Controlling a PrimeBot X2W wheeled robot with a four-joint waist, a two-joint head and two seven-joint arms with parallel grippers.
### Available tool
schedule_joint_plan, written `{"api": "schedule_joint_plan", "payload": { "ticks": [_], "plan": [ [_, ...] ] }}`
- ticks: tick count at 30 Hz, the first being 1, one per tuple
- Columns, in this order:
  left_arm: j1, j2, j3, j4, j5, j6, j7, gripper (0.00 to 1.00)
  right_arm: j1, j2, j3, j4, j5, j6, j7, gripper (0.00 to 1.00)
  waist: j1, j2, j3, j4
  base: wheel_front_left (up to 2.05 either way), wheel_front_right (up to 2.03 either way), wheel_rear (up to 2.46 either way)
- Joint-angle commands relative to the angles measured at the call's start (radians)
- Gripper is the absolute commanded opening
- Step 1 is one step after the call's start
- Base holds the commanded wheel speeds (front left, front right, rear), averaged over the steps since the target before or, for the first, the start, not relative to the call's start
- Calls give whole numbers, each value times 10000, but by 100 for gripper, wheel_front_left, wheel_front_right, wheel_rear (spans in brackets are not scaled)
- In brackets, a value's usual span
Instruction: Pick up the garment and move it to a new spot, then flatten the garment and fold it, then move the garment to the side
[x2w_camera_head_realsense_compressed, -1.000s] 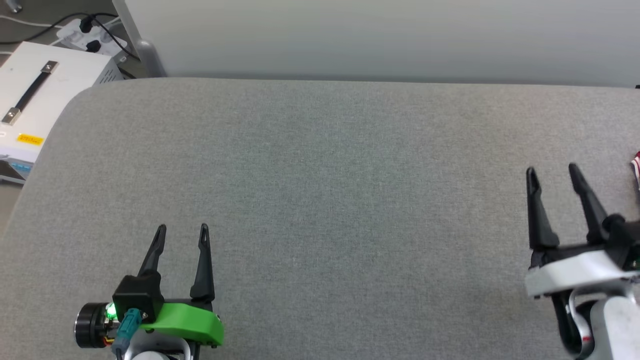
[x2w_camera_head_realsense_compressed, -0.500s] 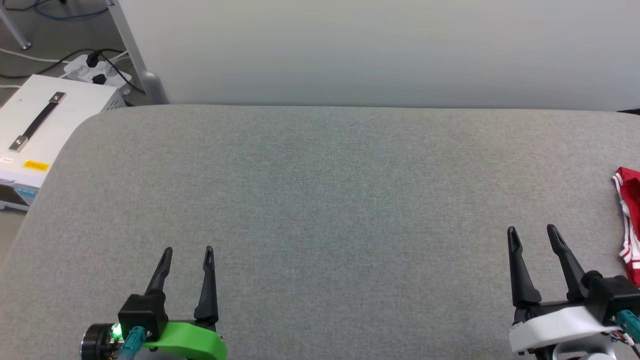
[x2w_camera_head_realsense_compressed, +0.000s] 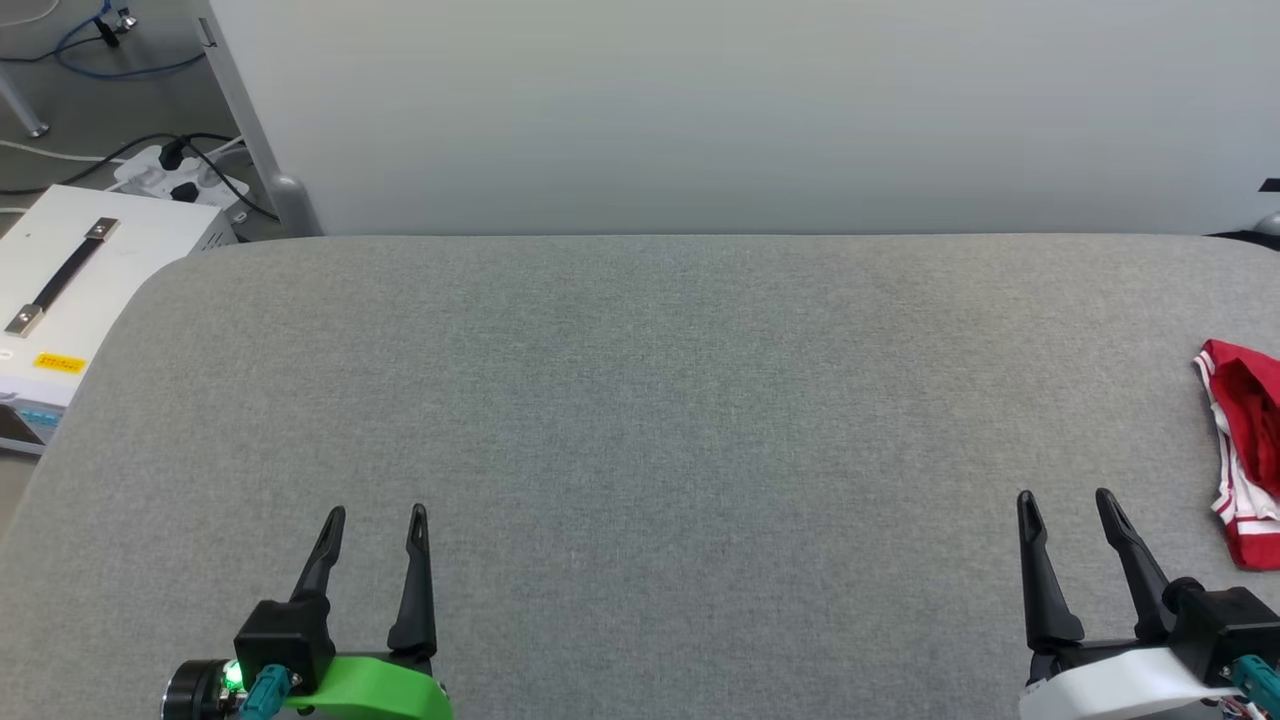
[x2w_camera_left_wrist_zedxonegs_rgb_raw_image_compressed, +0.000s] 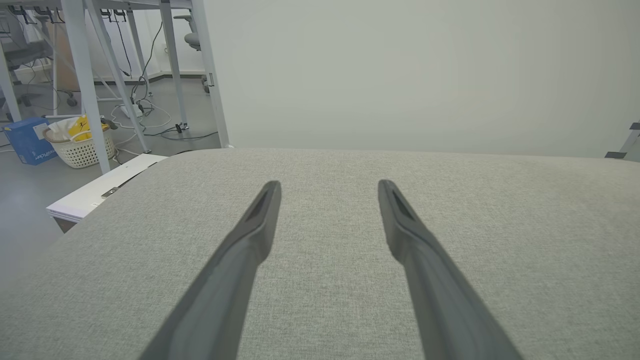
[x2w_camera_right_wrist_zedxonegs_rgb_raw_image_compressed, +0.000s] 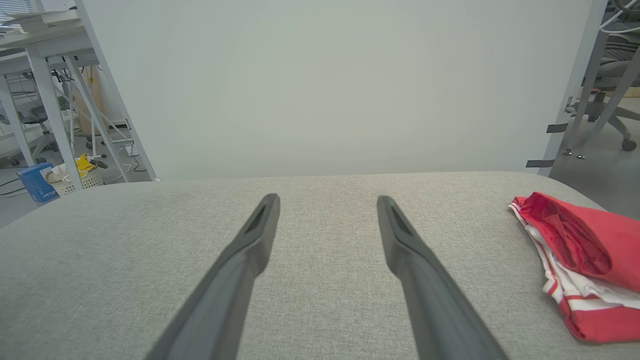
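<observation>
Grey cloth covers the desk (x2w_camera_head_realsense_compressed: 640, 380), one white panel (x2w_camera_head_realsense_compressed: 720, 110) behind it; two pincers, my left pincer (x2w_camera_head_realsense_compressed: 376, 515) and my right pincer (x2w_camera_head_realsense_compressed: 1065, 498), both gape wide, holding nothing; one garment (x2w_camera_head_realsense_compressed: 1245, 450) lies folded at the desk's right edge, near my right pincer, apart from it.

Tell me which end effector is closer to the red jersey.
The right end effector, on the white mount: the red jersey lies folded just to its right, while the left end effector, on the green mount, sits far across the gray table.
</observation>
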Motion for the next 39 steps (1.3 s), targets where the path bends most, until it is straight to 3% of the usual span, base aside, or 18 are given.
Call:
{"api": "schedule_joint_plan", "payload": {
  "ticks": [1,11,12,39],
  "plan": [
    [166,-64,0,-3,-42,-38,-59,100,132,38,-6,43,15,-7,-59,100,1,0,-14,-31,0,0,0],
    [197,-82,-54,82,-18,-56,-59,100,127,1,51,229,73,-7,-59,100,1,0,-24,-134,0,0,0],
    [44,-23,-35,59,3,1,2,0,65,-4,37,203,20,0,4,0,1,0,-25,-134,0,0,0],
    [-119,-39,-33,-122,181,122,484,0,-152,18,79,142,-295,-1,479,0,1,0,4,-130,0,0,0]
  ]
}}
